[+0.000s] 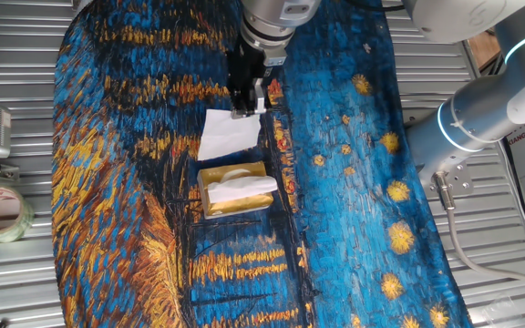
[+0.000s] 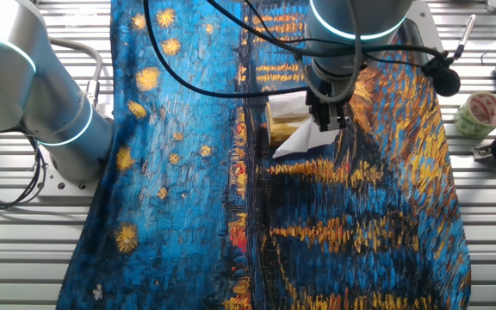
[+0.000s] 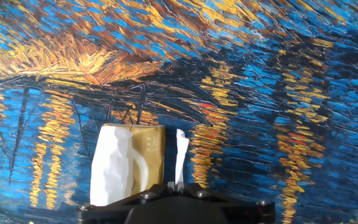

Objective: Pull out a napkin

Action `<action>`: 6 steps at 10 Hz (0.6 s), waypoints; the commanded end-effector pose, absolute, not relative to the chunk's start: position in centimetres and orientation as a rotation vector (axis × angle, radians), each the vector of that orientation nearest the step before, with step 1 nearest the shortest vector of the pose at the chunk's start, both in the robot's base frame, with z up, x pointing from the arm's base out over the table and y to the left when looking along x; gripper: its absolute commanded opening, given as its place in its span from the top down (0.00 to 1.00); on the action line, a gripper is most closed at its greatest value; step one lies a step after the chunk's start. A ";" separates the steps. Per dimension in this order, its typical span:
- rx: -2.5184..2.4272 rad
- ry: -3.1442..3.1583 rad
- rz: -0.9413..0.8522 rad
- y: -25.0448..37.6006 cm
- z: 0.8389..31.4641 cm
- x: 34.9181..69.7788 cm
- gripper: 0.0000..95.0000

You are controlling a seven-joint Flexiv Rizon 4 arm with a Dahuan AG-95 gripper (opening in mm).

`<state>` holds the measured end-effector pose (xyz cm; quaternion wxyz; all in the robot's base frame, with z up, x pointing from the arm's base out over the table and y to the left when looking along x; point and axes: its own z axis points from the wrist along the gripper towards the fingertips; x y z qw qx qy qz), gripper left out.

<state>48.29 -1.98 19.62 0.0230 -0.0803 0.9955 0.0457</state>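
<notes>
While edge-on handward, napkin [image 1: 228, 134] broad elsewhere.

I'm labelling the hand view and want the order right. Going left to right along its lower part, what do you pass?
Tissue sticking out of the box → gold tissue box → the napkin, seen edge-on, hanging from the gripper → bare painted tablecloth.

Thin white creased paper napkin [image 1: 227, 135] hangs clear of the table, pinched at its top edge, loose corners drooping. It sits just beside the shiny gold box, fully out of it. Seen edge-on in the hand view [image 3: 181, 157], a narrow white strip.
</notes>
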 end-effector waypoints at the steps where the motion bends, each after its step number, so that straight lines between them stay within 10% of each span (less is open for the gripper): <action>1: -0.264 3.079 0.142 -2.0 19.6 48.3 0.80; 6: -0.275 3.079 0.137 -2.0 19.6 48.3 0.80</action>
